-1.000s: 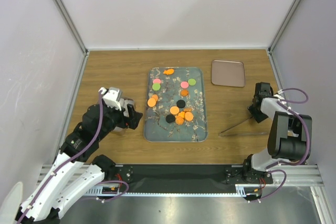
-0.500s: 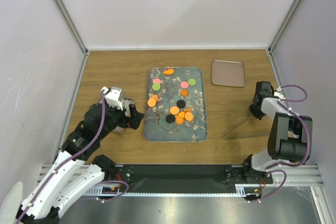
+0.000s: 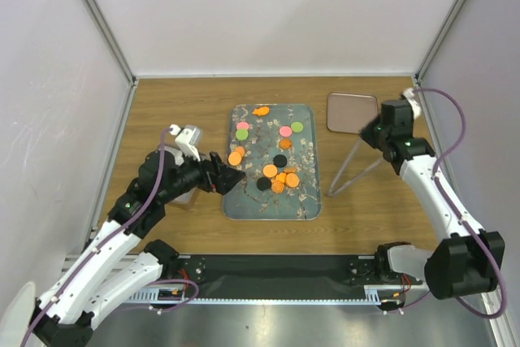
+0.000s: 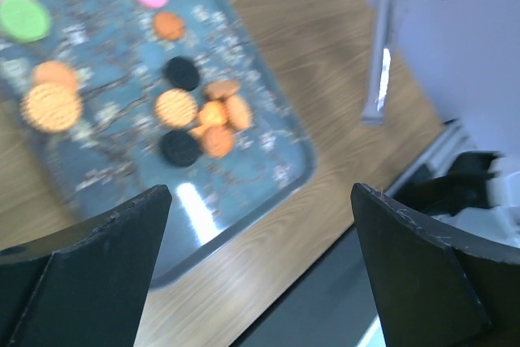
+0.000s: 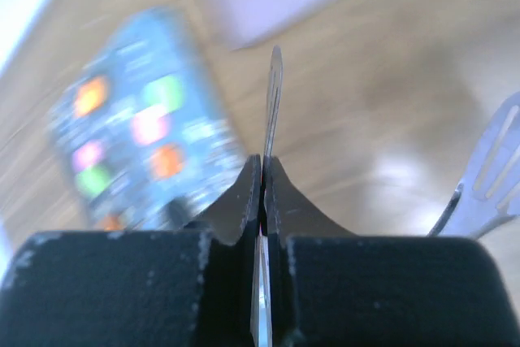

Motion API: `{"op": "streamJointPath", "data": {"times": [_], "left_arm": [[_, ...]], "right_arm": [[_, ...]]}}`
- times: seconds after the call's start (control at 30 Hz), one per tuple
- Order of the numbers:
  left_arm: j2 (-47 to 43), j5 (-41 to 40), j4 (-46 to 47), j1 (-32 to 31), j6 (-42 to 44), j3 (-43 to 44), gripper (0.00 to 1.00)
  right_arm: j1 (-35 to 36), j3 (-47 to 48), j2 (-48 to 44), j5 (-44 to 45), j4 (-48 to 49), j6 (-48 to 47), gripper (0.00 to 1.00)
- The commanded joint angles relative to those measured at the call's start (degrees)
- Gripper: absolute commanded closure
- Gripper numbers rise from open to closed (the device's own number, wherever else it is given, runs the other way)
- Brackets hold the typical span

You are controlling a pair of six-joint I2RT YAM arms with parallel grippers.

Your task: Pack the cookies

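Orange, pink, green, black cookies (image 3: 270, 171), flat, lengthwise along tray (image 3: 302, 201)

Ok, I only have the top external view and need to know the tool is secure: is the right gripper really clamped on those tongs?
Observer: Yes. The right wrist view shows the right gripper shut on one thin arm of the tongs, seen edge-on.
Operator: What is the free tip like?
Observer: A flat slotted paddle.
Operator: Is the left gripper carrying anything?
Observer: No. Its wrist view shows the left gripper open and empty, with the tray rim showing between its fingers.
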Motion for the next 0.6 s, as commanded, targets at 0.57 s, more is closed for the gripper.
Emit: {"op": "streamJointPath", "data": {"times": [0.57], "left_arm": [[13.9, 16.1, 30.1, 1.1, -18.6, 3.7, 0.00]], "right_arm": [[29.5, 17.9, 5.5, -14.1, 23.4, 11.3, 1.00]]}}
